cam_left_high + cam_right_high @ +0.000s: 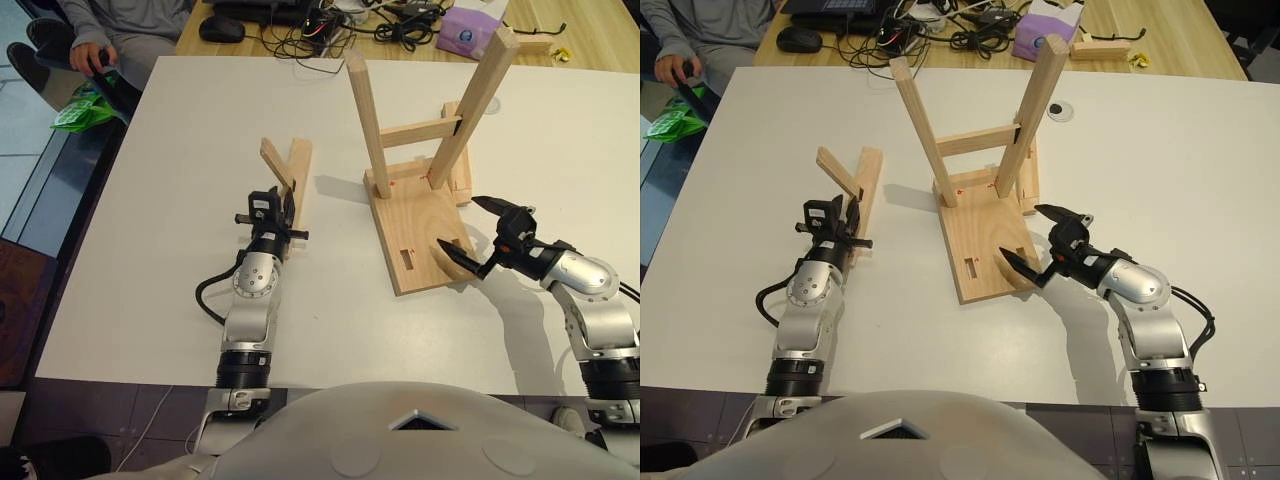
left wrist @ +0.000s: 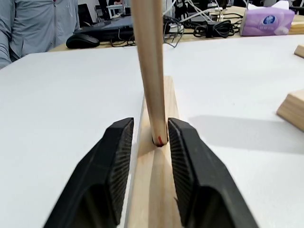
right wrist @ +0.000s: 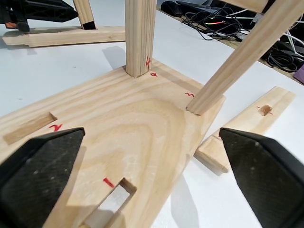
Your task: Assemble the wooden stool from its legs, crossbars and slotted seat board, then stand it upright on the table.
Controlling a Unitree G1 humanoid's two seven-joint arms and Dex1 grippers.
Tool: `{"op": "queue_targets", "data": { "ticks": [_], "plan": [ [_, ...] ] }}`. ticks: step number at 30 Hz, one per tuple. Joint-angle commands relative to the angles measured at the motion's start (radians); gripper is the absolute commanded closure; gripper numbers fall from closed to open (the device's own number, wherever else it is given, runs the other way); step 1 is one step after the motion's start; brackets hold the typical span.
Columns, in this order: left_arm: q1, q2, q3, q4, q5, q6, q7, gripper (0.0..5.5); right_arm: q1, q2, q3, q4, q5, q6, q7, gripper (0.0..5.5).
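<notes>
The slotted seat board lies flat on the white table with two legs standing in it, joined by a crossbar. A spare leg lies flat just behind the board. My right gripper is open, its fingers straddling the board's near right corner, with empty slots below it. To the left, another leg lies flat with a crossbar sticking up from it at a slant. My left gripper is shut on that leg's near end.
Beyond the table's far edge stands a wooden desk with a mouse, tangled cables and a purple tissue box. A person sits at the far left beside a green bag. Bare tabletop lies between the arms.
</notes>
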Motion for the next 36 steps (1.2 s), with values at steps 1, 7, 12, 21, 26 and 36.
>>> {"op": "queue_targets", "data": {
  "ticks": [1,7,12,21,26,36],
  "plan": [
    [-0.015,0.003,0.009,-0.069,0.004,-0.09,0.003,3.57,0.005,0.009,0.005,-0.004,-0.013,-0.009,-0.012,0.1],
    [-0.122,0.01,0.004,-0.268,0.013,-0.084,-0.003,2.82,0.006,0.021,0.008,0.005,-0.02,-0.019,-0.031,0.1],
    [-0.393,0.026,0.097,-0.335,-0.067,0.04,0.023,2.82,-0.003,0.029,0.012,0.015,-0.031,-0.025,-0.038,0.1],
    [-0.385,-0.007,0.065,0.031,-0.05,0.209,0.039,2.82,-0.008,0.028,0.023,0.006,-0.036,-0.02,-0.033,0.1],
    [-0.36,-0.044,0.076,0.485,-0.027,0.061,0.094,2.82,-0.016,0.023,0.025,0.003,-0.035,-0.012,-0.024,0.1],
    [-0.542,-0.005,0.1,-0.002,-0.086,0.191,0.091,2.82,-0.007,0.045,0.029,0.006,-0.041,-0.019,-0.044,0.1]
  ]
}}
